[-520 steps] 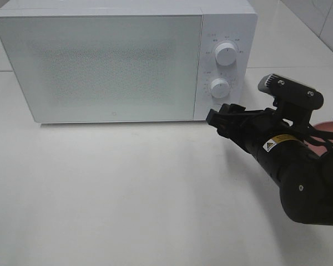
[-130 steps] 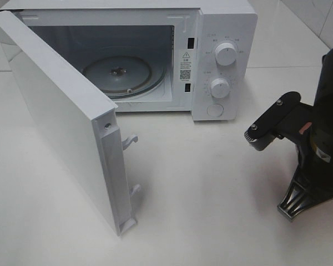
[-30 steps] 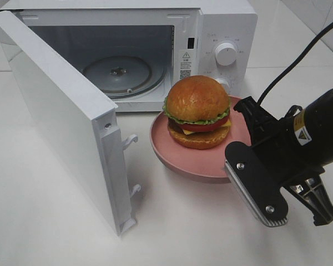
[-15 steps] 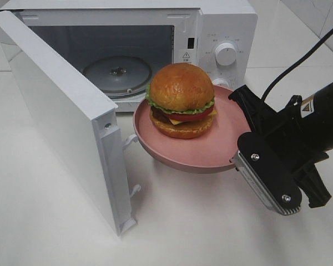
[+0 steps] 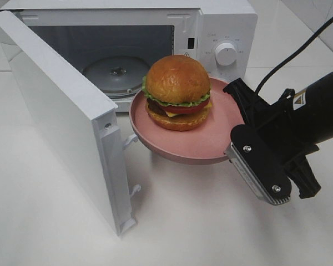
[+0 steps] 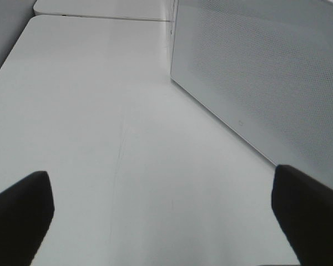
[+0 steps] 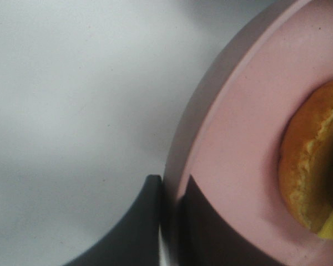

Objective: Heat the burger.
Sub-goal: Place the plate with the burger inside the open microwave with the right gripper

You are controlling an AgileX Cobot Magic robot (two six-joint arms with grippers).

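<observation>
From above: one microwave (image 5: 227, 22), its one door (image 5: 61, 122) swung open, one glass turntable (image 5: 114, 72) inside, one knob (image 5: 226, 54) showing. One burger (image 5: 176, 91) sits on one pink plate (image 5: 194, 147) before the opening, seemingly raised off the white table (image 5: 211, 221). The right gripper (image 5: 237, 94) pinches the plate's rim. Pale tiles (image 5: 316, 22) lie beyond.

Left wrist: the left gripper (image 6: 164, 221) is spread wide, holding nothing, over the table beside the door.

Right wrist: jaws clamped on the rim, bun close by.
</observation>
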